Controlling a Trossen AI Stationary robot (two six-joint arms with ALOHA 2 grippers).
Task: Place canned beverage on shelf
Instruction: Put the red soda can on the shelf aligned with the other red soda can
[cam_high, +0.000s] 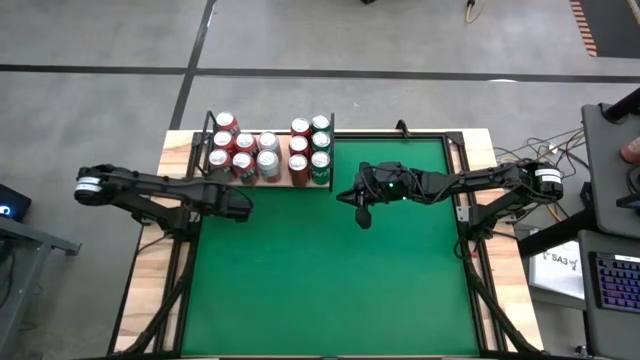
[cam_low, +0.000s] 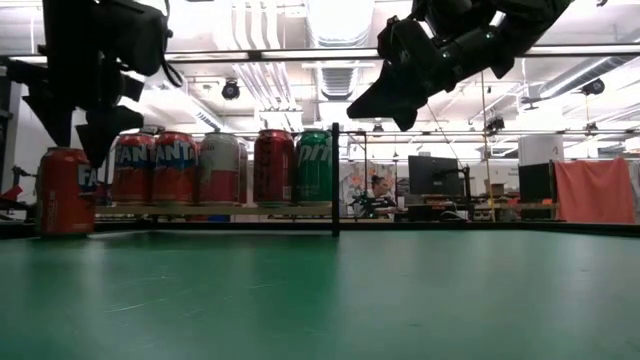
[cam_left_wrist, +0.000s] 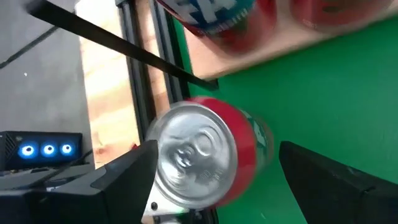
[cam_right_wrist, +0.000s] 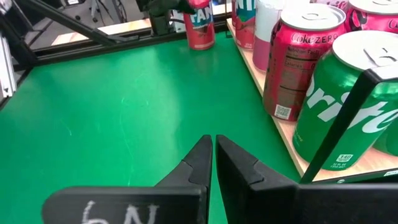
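Two dark arms reach in over a green felt surface (cam_high: 330, 270) framed by light wooden side strips (cam_high: 150, 270). The left gripper (cam_left_wrist: 214, 174) hangs above a red Fanta can (cam_left_wrist: 208, 155) that stands upright on the felt at the far left of the table, just in front of the shelf's near left corner; its fingers (cam_left_wrist: 118, 180) are spread wide on either side of the can, and the wrist view shows a gap between one finger and the can, so nothing is pinched. The shelf (cam_high: 300, 183), a pale wood panel with thin black upright rods, sits at the far edge, left of centre, loaded with upright cans in red, white and green, among them a green Sprite can (cam_right_wrist: 348, 106) at its near right corner. The right gripper (cam_right_wrist: 213, 158) hovers above the felt near the table's middle, just right of the shelf, its fingers pressed together and empty. Beyond the table, the low view shows an open workshop with ceiling ducts, monitors, an orange cloth (cam_low: 597, 190) at the far right and a person (cam_low: 377, 197) seated at a desk.
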